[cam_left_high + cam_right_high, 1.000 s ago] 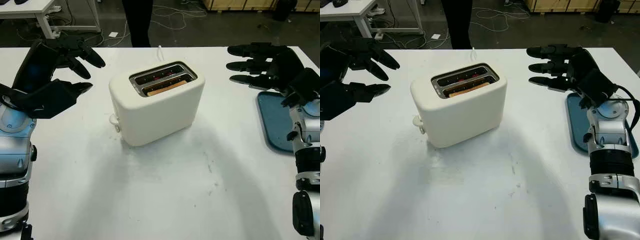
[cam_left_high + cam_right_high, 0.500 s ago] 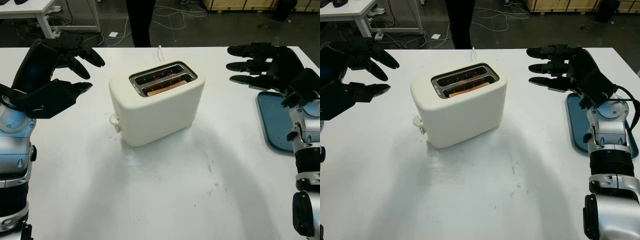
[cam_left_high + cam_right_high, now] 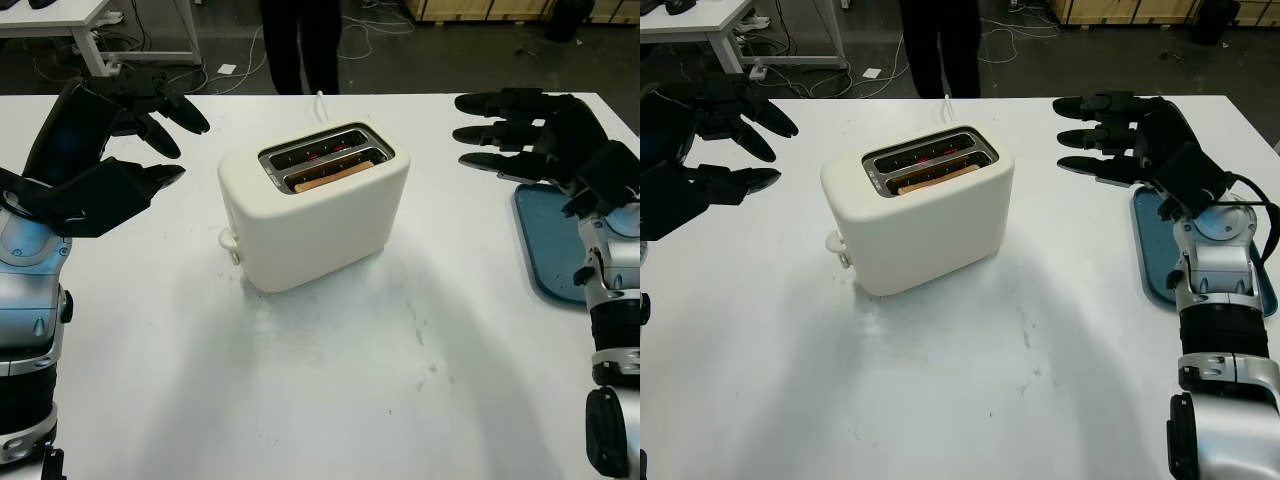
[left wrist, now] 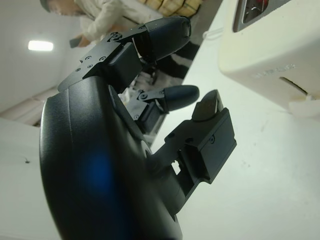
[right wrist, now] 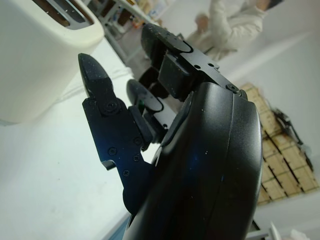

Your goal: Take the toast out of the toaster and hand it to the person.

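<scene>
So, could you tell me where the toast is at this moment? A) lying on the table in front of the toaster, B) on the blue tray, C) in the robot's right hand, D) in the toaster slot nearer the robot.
D: the toast sits down in the nearer slot of the toaster, while the left hand and right hand are both open, off to either side of it.

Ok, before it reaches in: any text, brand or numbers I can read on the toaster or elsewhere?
None can be read.
Toaster: its cream side is plain in the head views; the left wrist view shows a faint embossed line, too faint to read.
Blue tray: no markings.
</scene>
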You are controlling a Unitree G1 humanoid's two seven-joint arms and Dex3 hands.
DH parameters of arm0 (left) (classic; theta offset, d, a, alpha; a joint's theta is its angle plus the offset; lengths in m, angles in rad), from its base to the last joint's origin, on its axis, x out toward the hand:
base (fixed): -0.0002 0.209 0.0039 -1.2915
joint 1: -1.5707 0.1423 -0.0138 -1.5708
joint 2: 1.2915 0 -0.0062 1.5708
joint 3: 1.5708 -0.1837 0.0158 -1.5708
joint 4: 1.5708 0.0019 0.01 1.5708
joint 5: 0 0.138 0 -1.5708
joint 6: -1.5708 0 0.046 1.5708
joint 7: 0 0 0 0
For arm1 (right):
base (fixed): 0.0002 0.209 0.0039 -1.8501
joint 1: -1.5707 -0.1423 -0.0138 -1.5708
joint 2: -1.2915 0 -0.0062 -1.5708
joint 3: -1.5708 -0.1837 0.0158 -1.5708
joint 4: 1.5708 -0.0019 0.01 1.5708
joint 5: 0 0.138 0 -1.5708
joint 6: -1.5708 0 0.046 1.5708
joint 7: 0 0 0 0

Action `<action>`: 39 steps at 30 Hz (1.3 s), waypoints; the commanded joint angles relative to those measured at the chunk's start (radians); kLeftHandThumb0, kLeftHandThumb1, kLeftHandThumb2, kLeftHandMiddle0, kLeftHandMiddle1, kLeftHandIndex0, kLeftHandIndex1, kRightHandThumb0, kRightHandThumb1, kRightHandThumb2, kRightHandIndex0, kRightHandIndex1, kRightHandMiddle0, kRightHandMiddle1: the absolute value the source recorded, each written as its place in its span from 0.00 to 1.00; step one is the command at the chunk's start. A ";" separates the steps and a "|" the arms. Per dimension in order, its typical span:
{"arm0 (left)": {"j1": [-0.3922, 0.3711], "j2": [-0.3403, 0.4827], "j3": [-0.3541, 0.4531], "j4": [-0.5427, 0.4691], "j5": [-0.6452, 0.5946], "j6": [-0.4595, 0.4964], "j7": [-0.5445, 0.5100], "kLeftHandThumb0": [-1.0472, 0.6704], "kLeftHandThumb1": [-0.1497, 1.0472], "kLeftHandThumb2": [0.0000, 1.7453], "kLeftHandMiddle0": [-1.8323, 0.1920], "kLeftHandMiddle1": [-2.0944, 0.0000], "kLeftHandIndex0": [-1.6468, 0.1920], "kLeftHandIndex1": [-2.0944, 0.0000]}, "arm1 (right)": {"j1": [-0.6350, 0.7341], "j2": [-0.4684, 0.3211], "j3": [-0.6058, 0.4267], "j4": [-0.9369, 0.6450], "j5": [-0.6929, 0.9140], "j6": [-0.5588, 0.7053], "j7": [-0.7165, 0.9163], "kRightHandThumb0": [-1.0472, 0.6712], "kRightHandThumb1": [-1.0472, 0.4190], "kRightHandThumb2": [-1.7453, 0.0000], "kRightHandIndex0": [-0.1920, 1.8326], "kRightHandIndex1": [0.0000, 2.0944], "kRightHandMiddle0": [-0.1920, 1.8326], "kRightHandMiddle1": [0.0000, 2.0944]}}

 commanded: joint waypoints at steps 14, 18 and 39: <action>0.002 0.005 -0.006 -0.008 0.008 0.005 0.001 0.92 0.60 0.30 0.53 0.42 0.51 0.52 | 0.010 0.001 -0.011 -0.007 0.003 0.009 -0.009 0.43 0.19 1.00 0.56 0.00 0.51 0.00; 0.002 -0.002 -0.005 -0.001 0.003 -0.009 0.005 0.92 0.60 0.30 0.53 0.42 0.51 0.52 | 0.013 -0.005 -0.010 -0.011 -0.006 0.004 -0.013 0.42 0.19 1.00 0.57 0.01 0.52 0.00; 0.013 0.000 -0.001 -0.021 0.001 0.006 0.001 0.93 0.61 0.31 0.54 0.41 0.51 0.51 | 0.015 -0.001 -0.014 -0.007 0.008 0.028 0.007 0.41 0.20 1.00 0.56 0.00 0.51 0.00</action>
